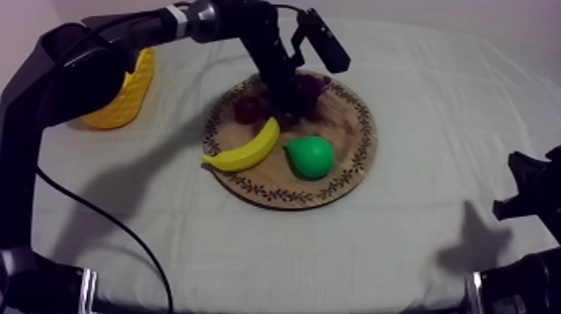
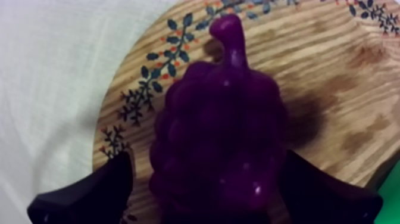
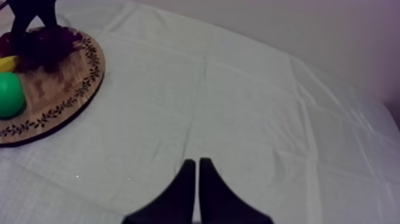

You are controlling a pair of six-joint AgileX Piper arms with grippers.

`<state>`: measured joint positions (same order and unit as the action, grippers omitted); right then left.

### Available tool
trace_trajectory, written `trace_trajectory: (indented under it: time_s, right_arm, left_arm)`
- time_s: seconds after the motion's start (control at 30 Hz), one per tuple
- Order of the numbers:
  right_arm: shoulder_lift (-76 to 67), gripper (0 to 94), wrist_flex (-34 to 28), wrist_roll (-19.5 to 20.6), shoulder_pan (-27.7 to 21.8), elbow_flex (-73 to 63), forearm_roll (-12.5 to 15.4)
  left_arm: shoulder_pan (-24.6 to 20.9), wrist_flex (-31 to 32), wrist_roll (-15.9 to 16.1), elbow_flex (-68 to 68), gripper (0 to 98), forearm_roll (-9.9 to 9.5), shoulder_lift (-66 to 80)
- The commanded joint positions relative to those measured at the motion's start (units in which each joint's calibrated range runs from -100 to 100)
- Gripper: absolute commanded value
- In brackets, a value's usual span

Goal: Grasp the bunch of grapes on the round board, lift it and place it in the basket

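Left wrist view: left claw (image 2: 206, 159) straddles the bunch of grapes (image 2: 217, 119).

Dim, violet-tinged light; soft shadows across the grey-white cloth (image 1: 434, 92)

Creased grey-white cloth (image 1: 417, 225) meets a plain pale wall (image 3: 286, 24).

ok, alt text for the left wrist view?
A purple bunch of grapes lies on the round wooden board, stem pointing away, between the two black fingers of the left pincer, which stand open at either side of it. The board's patterned rim and the grey-white cloth lie beyond.
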<state>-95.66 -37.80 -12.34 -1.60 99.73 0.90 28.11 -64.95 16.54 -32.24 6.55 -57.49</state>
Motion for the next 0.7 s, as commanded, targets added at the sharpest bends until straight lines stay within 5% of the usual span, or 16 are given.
trace_trajectory:
  time_s: [0.0,0.2,0.53,0.67]
  right_arm:
    - [-0.01,0.2,-0.02,0.0,-0.01,0.04,0.0]
    - [-0.01,0.2,-0.02,0.0,-0.01,0.04,0.0]
    - [-0.01,0.2,-0.02,0.0,-0.01,0.04,0.0]
    - [-0.01,0.2,-0.02,0.0,-0.01,0.04,0.0]
  left_arm:
    - [0.13,-0.27,-0.04,-0.22,88.8,-0.08,-0.18]
    - [0.45,-0.31,-0.2,-0.21,79.8,-0.23,-0.37]
    - [0.58,-0.02,-0.74,0.07,41.4,-0.44,-0.29]
    - [0.59,0.38,-0.99,0.4,34.0,-0.46,-0.16]
